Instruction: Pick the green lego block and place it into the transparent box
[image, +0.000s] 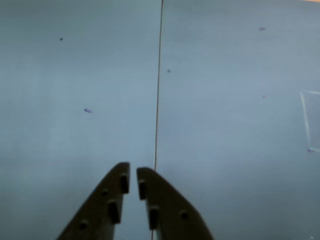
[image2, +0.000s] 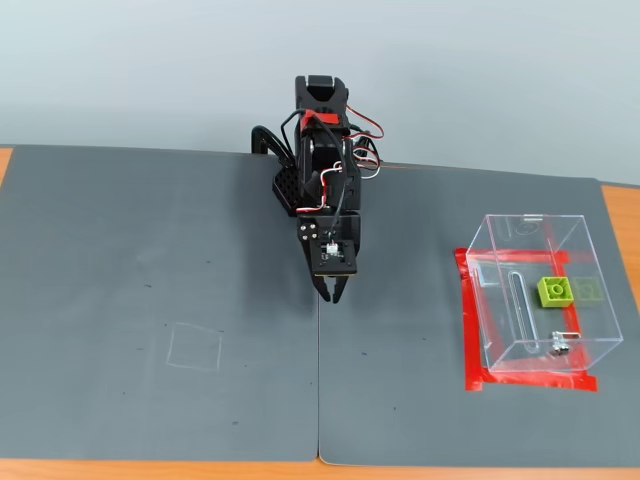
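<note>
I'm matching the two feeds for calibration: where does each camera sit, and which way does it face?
Wrist view: rides on the arm, looking down at the grey mat; only the nearly closed end effector shows.
Fixed view: in front and above, facing the arm, with the green lego block inside the transparent box.
Shared: end effector, mat seam.

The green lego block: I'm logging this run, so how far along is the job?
It looks done: the green lego block lies inside the transparent box. Nothing is in hand; the gripper is nearly shut and empty, hanging over the mat's centre seam, away from the box. Little seems left.
</note>
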